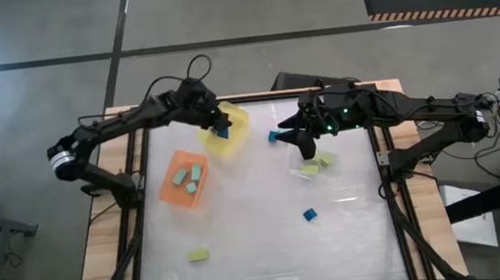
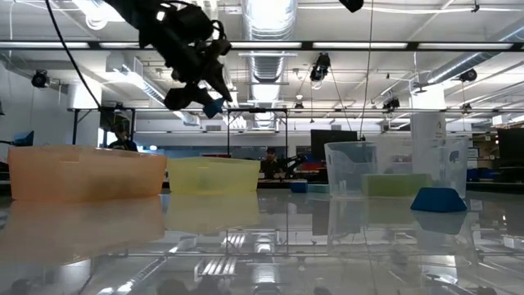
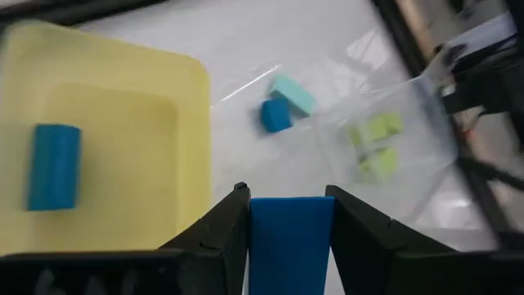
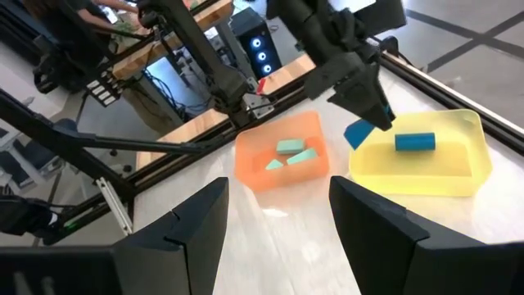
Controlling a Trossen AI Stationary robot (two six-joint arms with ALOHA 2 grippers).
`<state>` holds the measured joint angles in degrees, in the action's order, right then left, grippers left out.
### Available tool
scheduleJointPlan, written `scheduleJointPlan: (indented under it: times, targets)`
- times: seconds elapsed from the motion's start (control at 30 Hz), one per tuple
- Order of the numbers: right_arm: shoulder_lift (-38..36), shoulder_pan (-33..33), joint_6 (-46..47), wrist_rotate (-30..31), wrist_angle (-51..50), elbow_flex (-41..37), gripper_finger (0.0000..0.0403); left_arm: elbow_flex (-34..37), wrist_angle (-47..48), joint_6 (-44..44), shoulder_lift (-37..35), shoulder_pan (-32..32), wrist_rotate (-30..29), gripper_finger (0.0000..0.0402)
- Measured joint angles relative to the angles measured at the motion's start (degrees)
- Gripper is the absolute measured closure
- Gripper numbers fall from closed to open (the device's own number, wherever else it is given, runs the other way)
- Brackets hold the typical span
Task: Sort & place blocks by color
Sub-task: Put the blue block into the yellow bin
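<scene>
The left end effector (image 1: 222, 122) hangs above the yellow bin (image 1: 239, 123) at the back of the table (image 1: 261, 249), clamped on a dark blue block (image 3: 288, 246) that sits squarely between its two fingers (image 3: 214, 233). From table height that block shows as a bit of blue under the raised arm, well clear of the bin's rim. One blue block (image 3: 54, 166) lies inside the yellow bin already.

Beside it, nearer the left edge, the orange bin (image 1: 174, 191) holds three teal blocks (image 1: 189, 176). Right of the yellow bin, a blue and a teal block (image 3: 292, 94) lie touching on the bare table, just beside the clear dish (image 1: 303, 170), which has two yellow-green blocks (image 1: 317, 164) in it.

The right end effector (image 1: 289, 139) hovers over the middle of the table near that dish, fingers apart and holding nothing.

Out front, a blue block (image 1: 310, 214) lies alone toward the right, and a yellow-green block (image 1: 198, 254) lies alone toward the left.
</scene>
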<state>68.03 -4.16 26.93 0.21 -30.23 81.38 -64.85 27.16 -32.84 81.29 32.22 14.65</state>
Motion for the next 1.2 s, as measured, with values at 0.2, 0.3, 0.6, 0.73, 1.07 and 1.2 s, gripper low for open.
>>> scheduleJointPlan:
  times: [0.2,0.3,0.6,0.73,1.07,1.2]
  targets:
    - [0.00,0.00,-0.13,0.01,-1.07,0.00,0.0200,-10.81,14.28,7.64,8.85,1.16,-3.85,0.0282]
    - [0.00,0.00,-0.15,0.00,-1.78,-0.02,0.0200,-15.38,18.56,10.96,13.68,1.89,-4.69,0.0282]
    - [0.00,0.00,-0.13,0.00,-3.40,-0.02,0.0200,-19.48,19.58,12.70,23.28,3.34,-6.44,0.0282]
    - [0.00,0.00,-0.13,0.00,-3.44,-0.02,0.0200,-19.33,19.41,12.89,25.29,3.48,-8.21,0.0282]
    - [0.00,0.00,-0.56,0.00,-3.51,-0.02,0.0200,-19.22,17.82,13.79,27.18,3.55,-9.57,0.0247]
    - [0.00,0.00,-0.52,0.00,-3.51,-0.02,0.0200,-19.24,17.74,13.79,26.73,3.57,-9.93,0.0245]
